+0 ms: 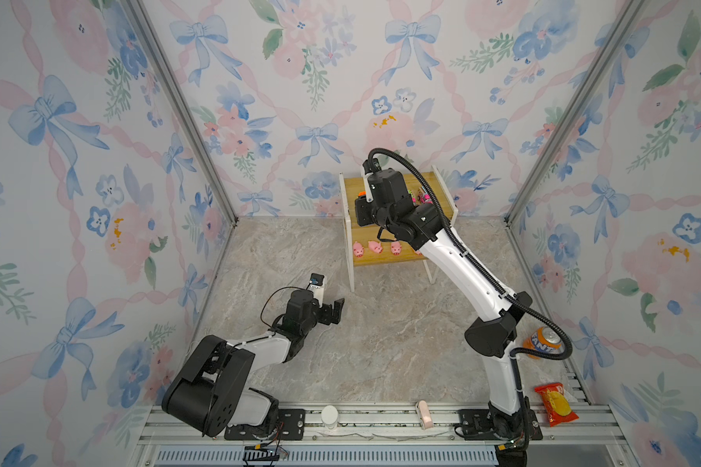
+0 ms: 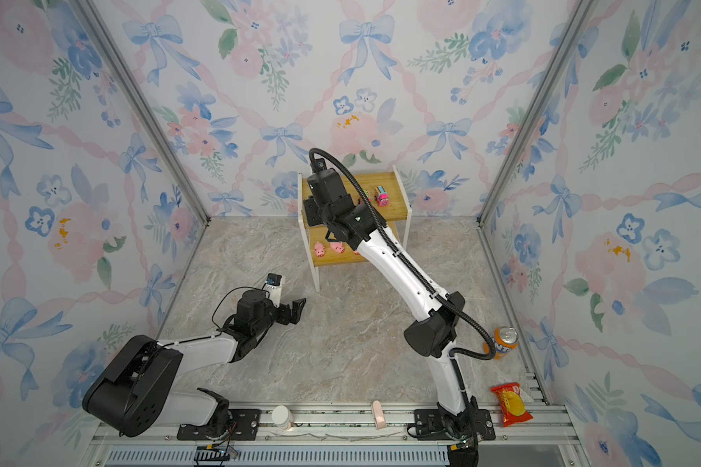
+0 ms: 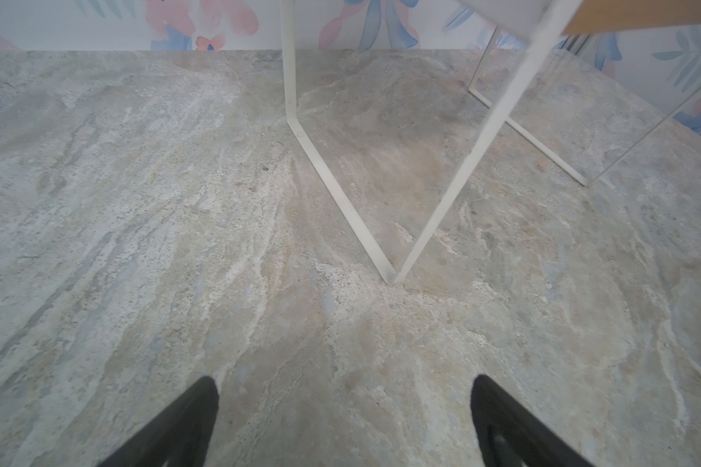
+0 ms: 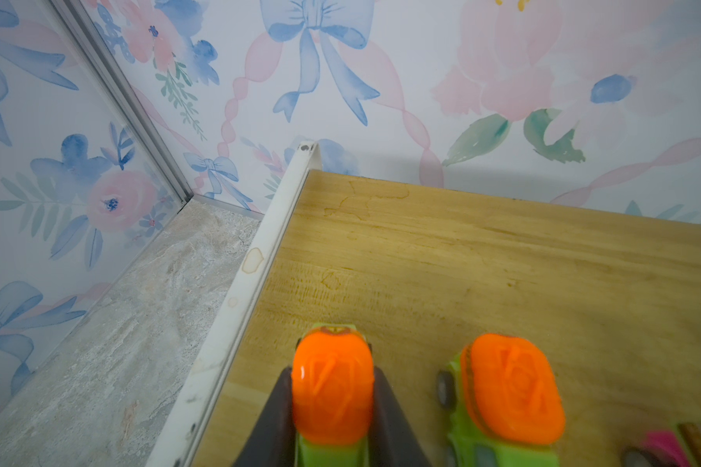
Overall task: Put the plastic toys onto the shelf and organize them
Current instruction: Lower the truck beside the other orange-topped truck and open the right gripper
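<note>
Over the marble table (image 3: 138, 202), the left gripper (image 3: 345, 400) is being held with its jaws apart, empty. At the shelf (image 4: 462, 258), a green truck (image 4: 332, 404) is being clamped by the right gripper (image 4: 332, 380) over the upper board, beside a second truck (image 4: 506, 396); pink pigs (image 1: 375, 246) are being borne by the lower board.

green truck (image 4: 332, 396) beside twin (image 4: 510, 396), shelf (image 4: 462, 250) top; pigs (image 1: 375, 246) below

In both top views the right arm (image 1: 454, 258) hides much of the shelf (image 1: 385, 262); in the right wrist view the pink bus (image 4: 672, 446) is blurred and cropped.
</note>
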Available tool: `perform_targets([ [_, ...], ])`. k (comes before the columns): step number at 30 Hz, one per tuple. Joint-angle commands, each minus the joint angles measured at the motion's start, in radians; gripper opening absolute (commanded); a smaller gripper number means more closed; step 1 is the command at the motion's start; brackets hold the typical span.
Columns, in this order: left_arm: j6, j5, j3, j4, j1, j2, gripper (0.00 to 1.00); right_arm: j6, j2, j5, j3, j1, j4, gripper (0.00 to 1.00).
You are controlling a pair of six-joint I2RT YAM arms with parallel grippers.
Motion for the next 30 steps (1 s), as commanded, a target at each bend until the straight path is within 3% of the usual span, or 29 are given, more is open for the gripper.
perform_targets([
  [1, -0.015, 0.016, 0.007, -0.009, 0.006, 0.011, 0.98, 0.005, 0.013, 0.008, 0.009, -0.015, -0.011, 0.28],
  [20, -0.017, 0.021, 0.007, -0.008, 0.005, 0.005, 0.98, 0.002, -0.001, 0.012, 0.009, -0.022, -0.013, 0.37],
  [30, -0.017, 0.022, 0.004, -0.009, 0.004, 0.0, 0.98, -0.024, -0.047, 0.008, 0.003, -0.011, -0.025, 0.47],
])
